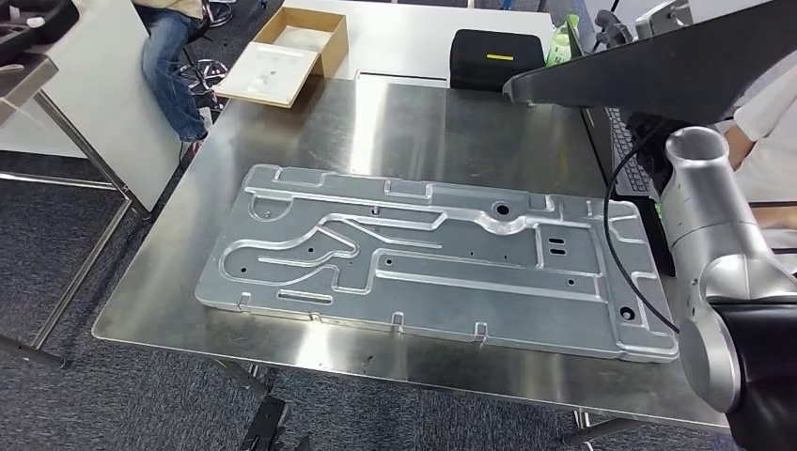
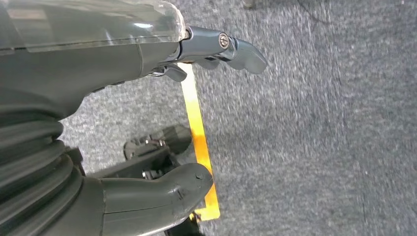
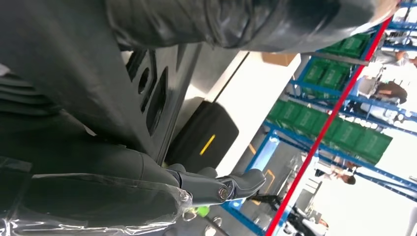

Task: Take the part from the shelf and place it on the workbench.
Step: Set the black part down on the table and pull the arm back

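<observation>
The right hand grips a dark flat part raised over the workbench, where a stamped metal panel already lies, the left hand hangs empty, fingers apart; judged next: lowering onto the metal panel.

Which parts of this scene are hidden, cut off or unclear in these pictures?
- Right hand: in the right wrist view a dark panel covers much of it, so its hold cannot be told.
- Person: cut off by the top edge of the head view.
- Black case: small in the head view; its yellow label is unreadable.
- Metal plate: its right end is crossed by a thin cable.
- Green crates: blurred; contents unknown.
</observation>
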Controlling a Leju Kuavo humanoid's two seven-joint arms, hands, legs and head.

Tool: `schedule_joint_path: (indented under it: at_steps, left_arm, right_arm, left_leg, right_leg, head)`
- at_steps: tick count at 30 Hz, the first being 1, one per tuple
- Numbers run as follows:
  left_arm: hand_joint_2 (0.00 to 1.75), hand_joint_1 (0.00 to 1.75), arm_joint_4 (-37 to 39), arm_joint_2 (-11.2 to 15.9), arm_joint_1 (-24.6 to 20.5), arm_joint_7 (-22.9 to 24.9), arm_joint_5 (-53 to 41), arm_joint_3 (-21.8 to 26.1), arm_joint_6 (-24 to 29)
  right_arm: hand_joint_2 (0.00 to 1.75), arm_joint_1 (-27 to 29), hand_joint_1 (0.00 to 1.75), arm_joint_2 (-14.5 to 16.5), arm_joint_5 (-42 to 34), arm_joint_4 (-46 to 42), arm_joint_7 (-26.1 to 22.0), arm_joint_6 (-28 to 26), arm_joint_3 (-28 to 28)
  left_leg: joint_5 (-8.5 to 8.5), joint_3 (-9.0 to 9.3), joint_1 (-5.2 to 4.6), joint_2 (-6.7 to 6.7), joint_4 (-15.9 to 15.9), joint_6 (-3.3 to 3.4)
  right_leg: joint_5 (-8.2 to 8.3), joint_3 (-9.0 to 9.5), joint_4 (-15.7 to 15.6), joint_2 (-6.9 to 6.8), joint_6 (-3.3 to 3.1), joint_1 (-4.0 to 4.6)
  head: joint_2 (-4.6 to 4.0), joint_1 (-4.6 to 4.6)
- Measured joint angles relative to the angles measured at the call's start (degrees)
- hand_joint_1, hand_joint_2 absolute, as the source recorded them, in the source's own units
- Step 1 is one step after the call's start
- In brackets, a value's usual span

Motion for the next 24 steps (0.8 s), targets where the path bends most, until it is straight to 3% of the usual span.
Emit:
schedule_joint_path:
  at_steps: [2, 4, 5, 6, 7, 10, 12, 14, 16, 17, 19, 21, 22, 24]
  left_arm:
    - [1.75, 0.0, 0.0, -0.09, -0.16, 0.0, 0.0, 0.01, 0.01]
    - [1.75, 0.0, 0.0, -0.11, -0.22, -0.01, 0.01, 0.03, 0.01]
    - [1.75, 0.0, 0.0, -0.11, -0.18, -0.01, 0.01, 0.04, 0.01]
    - [1.75, 0.0, 0.0, -0.11, -0.14, -0.01, 0.01, 0.06, 0.01]
    - [1.75, 0.0, 0.0, -0.11, -0.12, -0.01, 0.0, 0.09, 0.01]
    - [1.75, 0.0, 0.0, -0.15, -0.18, -0.01, -0.01, 0.21, 0.01]
    - [1.75, 0.0, 0.0, -0.15, -0.24, -0.02, -0.01, 0.31, 0.01]
    - [1.75, 0.0, 0.0, -0.15, -0.22, -0.04, -0.01, 0.38, 0.02]
    - [1.75, 0.0, 0.0, -0.14, -0.23, -0.08, 0.01, 0.41, 0.05]
    - [1.75, 0.0, 0.0, -0.13, -0.26, -0.12, 0.04, 0.43, 0.1]
    - [1.75, 0.0, 0.0, -0.13, -0.21, -0.22, 0.1, 0.55, 0.19]
    - [1.75, 0.0, 0.0, -0.13, -0.03, -0.32, 0.11, 0.72, 0.2]
    - [1.75, 0.0, 0.0, -0.13, 0.03, -0.37, 0.1, 0.79, 0.13]
    - [1.75, 0.0, 0.0, -0.12, 0.0, -0.48, 0.09, 0.86, -0.07]
  right_arm:
    - [0.0, 0.08, 0.0, 0.07, 0.04, -0.1, -0.15, -0.68, -0.22]
    - [0.0, 0.28, 0.0, 0.09, 0.15, -0.12, -0.34, -1.44, -0.29]
    - [0.0, 0.5, 0.0, 0.12, 0.19, -0.12, -0.41, -1.74, -0.28]
    - [0.0, 0.73, 0.0, 0.15, 0.15, -0.13, -0.43, -1.95, -0.27]
    - [0.0, 0.89, 0.0, 0.17, 0.06, -0.18, -0.44, -2.1, -0.26]
    - [0.0, 0.9, 0.0, 0.22, -0.44, -0.65, -0.5, -2.31, -0.21]
    - [0.0, 0.86, 0.0, 0.27, -0.65, -0.89, -0.52, -2.37, -0.19]
    - [0.0, 0.93, 0.0, 0.31, -0.64, -0.94, -0.54, -2.47, -0.18]
    - [0.0, 0.96, 0.0, 0.34, 1.38, -1.14, -0.86, -3.97, 0.02]
    - [0.0, 0.85, 0.0, 0.36, 4.25, -1.34, -1.09, -5.72, 0.49]
    - [0.0, 0.39, 0.0, 0.31, 13.91, -1.75, -1.12, -10.12, 2.84]
    - [0.0, -0.27, 0.0, 0.22, 22.7, -1.81, 0.79, -10.26, 6.46]
    - [0.0, -0.72, 0.0, 0.21, 23.75, -1.57, 2.78, -7.32, 7.9]
    - [0.0, -1.76, 0.0, 0.31, 20.87, -0.68, 6.96, 0.37, 9.64]
  left_leg:
    - [0.53, 0.32, 0.28, 0.07, -0.79, 0.68]
    - [0.61, 0.3, 0.19, 0.04, -0.83, 0.91]
    - [0.59, 0.28, 0.17, 0.03, -0.77, 0.92]
    - [0.54, 0.27, 0.17, 0.02, -0.67, 0.93]
    - [0.44, 0.26, 0.18, 0.0, -0.51, 0.88]
    - [-0.26, 0.13, 0.14, -0.04, 0.45, 0.35]
    - [-0.53, -0.16, -0.06, -0.07, 0.88, -0.16]
    - [-0.52, -0.27, -0.21, -0.09, 0.86, -0.58]
    - [-1.64, -0.76, -0.25, -0.08, 2.17, -1.15]
    - [-3.07, -1.71, -0.21, -0.07, 4.42, -1.47]
    - [-6.77, -4.99, 0.05, -0.03, 11.83, -1.95]
    - [-8.33, -7.72, 0.24, -0.02, 17.58, -2.14]
    - [-7.46, -7.67, 0.28, -0.02, 17.32, -2.09]
    - [-3.4, -4.68, 0.28, -0.02, 10.63, -1.61]
  right_leg:
    - [-2.24, -1.39, 3.31, -0.02, 0.35, -0.07]
    - [-5.71, -4.69, 10.49, -0.04, 0.6, -0.18]
    - [-6.76, -6.28, 13.7, -0.04, 0.74, -0.23]
    - [-6.75, -7.1, 15.15, -0.06, 0.86, -0.29]
    - [-5.66, -6.85, 14.45, -0.09, 0.93, -0.36]
    - [-0.58, -1.69, 3.88, -0.15, 0.87, -0.43]
    - [-0.01, -0.12, 0.53, -0.03, 0.5, -0.19]
    - [0.02, -0.23, 0.48, 0.1, -0.06, -0.17]
    - [0.17, -0.16, 0.27, 0.03, -0.73, -0.49]
    - [0.23, -0.08, 0.16, -0.04, -1.05, -0.65]
    - [0.21, -0.04, 0.15, -0.13, -1.43, -0.62]
    - [0.19, 0.0, 0.17, -0.07, -1.49, -0.51]
    - [0.18, 0.05, 0.19, 0.0, -1.5, -0.45]
    - [0.15, 0.17, 0.24, 0.12, -1.47, -0.35]
  head:
    - [0.0, 0.04]
    - [0.0, 0.07]
    - [0.0, 0.08]
    - [0.0, 0.07]
    - [0.0, 0.08]
    - [0.0, 0.07]
    - [0.0, 0.06]
    - [0.0, 0.05]
    - [0.0, 0.01]
    - [0.0, -0.01]
    - [0.0, -0.06]
    - [0.0, -0.06]
    - [0.0, -0.05]
    - [0.0, -0.06]
